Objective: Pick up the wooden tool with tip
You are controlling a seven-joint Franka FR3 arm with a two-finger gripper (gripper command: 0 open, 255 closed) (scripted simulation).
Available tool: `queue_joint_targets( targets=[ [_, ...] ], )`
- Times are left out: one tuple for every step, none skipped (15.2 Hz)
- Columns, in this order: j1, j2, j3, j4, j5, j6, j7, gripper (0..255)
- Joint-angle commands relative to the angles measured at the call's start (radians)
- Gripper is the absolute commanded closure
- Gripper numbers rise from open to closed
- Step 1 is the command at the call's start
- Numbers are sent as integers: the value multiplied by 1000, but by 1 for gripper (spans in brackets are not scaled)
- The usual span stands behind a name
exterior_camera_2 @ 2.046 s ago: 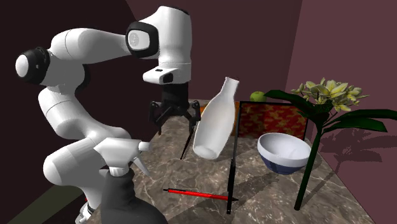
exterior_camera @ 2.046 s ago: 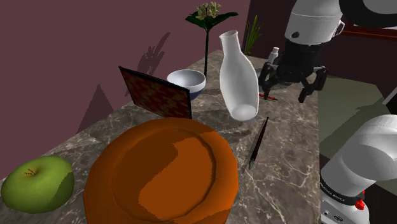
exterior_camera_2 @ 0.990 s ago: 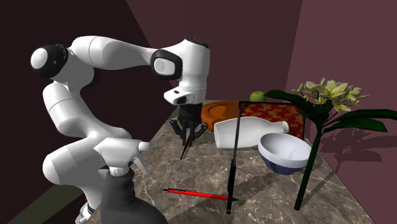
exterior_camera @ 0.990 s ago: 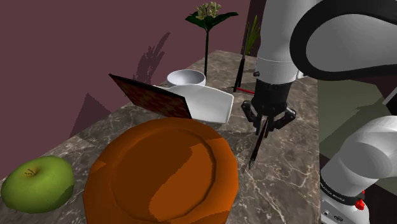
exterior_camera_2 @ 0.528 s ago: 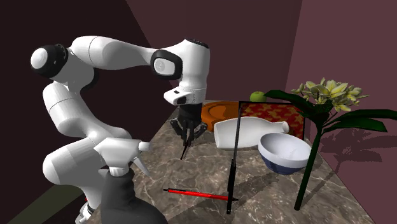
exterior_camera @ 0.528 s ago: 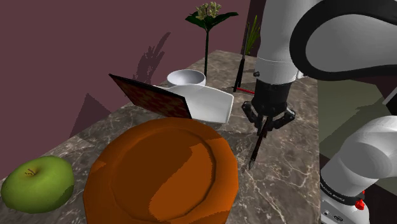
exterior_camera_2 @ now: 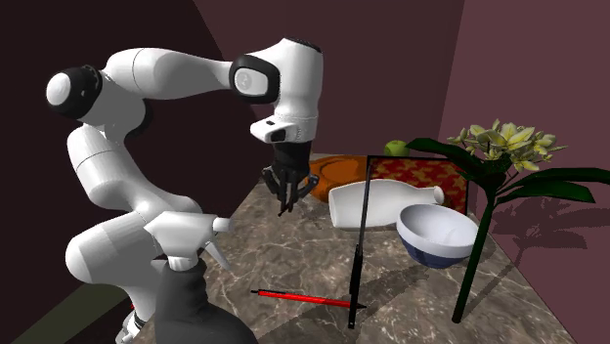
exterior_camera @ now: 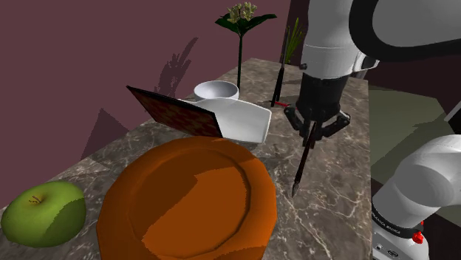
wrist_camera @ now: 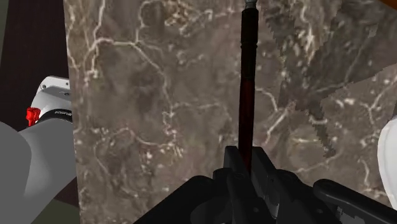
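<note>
- Clamps the dark slender tool [exterior_camera: 301,166] near its upper end in the pincer [exterior_camera: 313,131], fingers clenched on the shaft from both sides.
- Shows the same grasp in the wrist view: pincer [wrist_camera: 247,167] tight around the reddish-dark tool [wrist_camera: 247,83], with a pale tip at the far end.
- Hangs slanted below the pincer, low end pointing at the marble desk [exterior_camera: 336,185] just beside the orange plate [exterior_camera: 188,203]; contact between that end and the stone impossible to judge.
- Looks like the lift step, judging by the firm grasp above the desk.
- Raise straight up and slowly, holding the squeeze firm, to guard against pivoting or slipping of a long thin shaft held at one end.
- Steer clear of the white bottle [exterior_camera: 244,120] lying on its side nearby, and of the plate's rim.
- No brand, label or readable writing anywhere; just a red-and-gold pattern on the leaning card [exterior_camera: 173,111].
</note>
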State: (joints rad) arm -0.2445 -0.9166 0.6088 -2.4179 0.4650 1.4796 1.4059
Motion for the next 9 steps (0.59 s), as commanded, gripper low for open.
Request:
queue_joint_targets(
  targets=[
    [-3, 5, -9, 27, -8, -23, 4, 255],
    [-5, 8, -13, 41, -12, -34, 5, 255],
    [-7, 11, -18, 55, -17, -45, 7, 255],
    [-8, 14, -23, 69, -21, -56, 8, 255],
    [-10, 18, -27, 84, -25, -67, 10, 255],
    [-12, 21, -31, 98, -29, -78, 11, 255],
    [-14, 25, -36, 113, -33, -89, 13, 255],
    [-14, 26, -36, 115, -34, -91, 13, 255],
    [-14, 26, -36, 115, -34, -91, 13, 255]
  ],
)
